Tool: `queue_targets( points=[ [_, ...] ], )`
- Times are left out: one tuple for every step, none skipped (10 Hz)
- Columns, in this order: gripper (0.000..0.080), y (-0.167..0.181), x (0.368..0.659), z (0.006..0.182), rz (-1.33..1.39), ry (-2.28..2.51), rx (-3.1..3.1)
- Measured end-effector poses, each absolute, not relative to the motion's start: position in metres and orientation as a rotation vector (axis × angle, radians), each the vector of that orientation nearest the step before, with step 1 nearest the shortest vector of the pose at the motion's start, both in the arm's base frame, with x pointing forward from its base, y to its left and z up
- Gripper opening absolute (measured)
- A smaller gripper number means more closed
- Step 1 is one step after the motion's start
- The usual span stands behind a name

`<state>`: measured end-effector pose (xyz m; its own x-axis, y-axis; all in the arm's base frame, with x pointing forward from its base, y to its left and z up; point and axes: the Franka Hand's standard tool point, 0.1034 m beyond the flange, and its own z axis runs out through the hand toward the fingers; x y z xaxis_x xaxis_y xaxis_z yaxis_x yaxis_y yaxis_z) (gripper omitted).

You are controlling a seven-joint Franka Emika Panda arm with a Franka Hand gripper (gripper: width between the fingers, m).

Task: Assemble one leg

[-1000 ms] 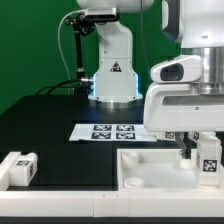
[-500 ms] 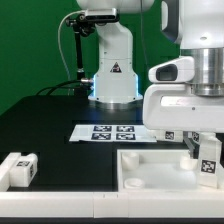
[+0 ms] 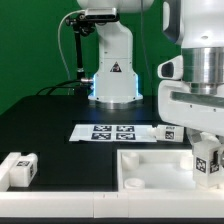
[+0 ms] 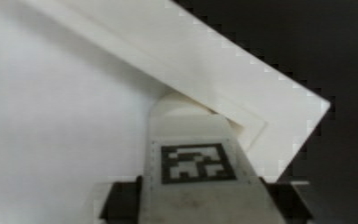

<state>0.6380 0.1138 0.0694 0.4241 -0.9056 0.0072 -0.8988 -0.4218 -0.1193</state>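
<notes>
the jaws clamp a white tagged leg (image 4: 197, 160), holding it upright over the corner of the large white panel (image 3: 150, 166) at the exterior view's right. a second leg (image 3: 20, 169) lies well apart on the black tabletop (image 3: 50, 125), the marker board (image 3: 113, 132) behind the panel.

Flat white marker board (image 3: 112, 131) with black square tags lies on black table (image 3: 50, 125). Large white square tray-like panel (image 3: 150, 170) sits near front edge. Green backdrop (image 3: 30, 45) behind.
</notes>
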Motion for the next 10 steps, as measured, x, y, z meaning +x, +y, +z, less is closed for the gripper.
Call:
queue_targets(
  points=[
    [0.0285,0.1156,0.6379,0.0684,-0.077,1.877,-2.360],
    [0.0285,0.1164,0.6384,0.0682,-0.044,2.046,-2.182],
    [0.0285,0.1149,0.6389,0.0682,-0.020,2.136,-2.073],
    [0.0285,0.1150,0.6389,0.0681,-0.018,2.144,-2.065],
    [0.0285,0.1150,0.6388,0.0681,-0.022,2.108,-2.102],
    [0.0440,0.1153,0.6388,0.0680,-0.023,2.100,-2.110],
    [0.0440,0.1159,0.6393,0.0687,-0.046,1.895,-2.302],
    [0.0595,0.1157,0.6403,0.0696,-0.062,1.672,-2.471],
    [0.0633,0.1195,0.6370,0.0690,-0.041,1.517,-2.582],
    [0.0633,0.1211,0.6340,0.0675,-0.033,1.367,-2.675]
  ],
)
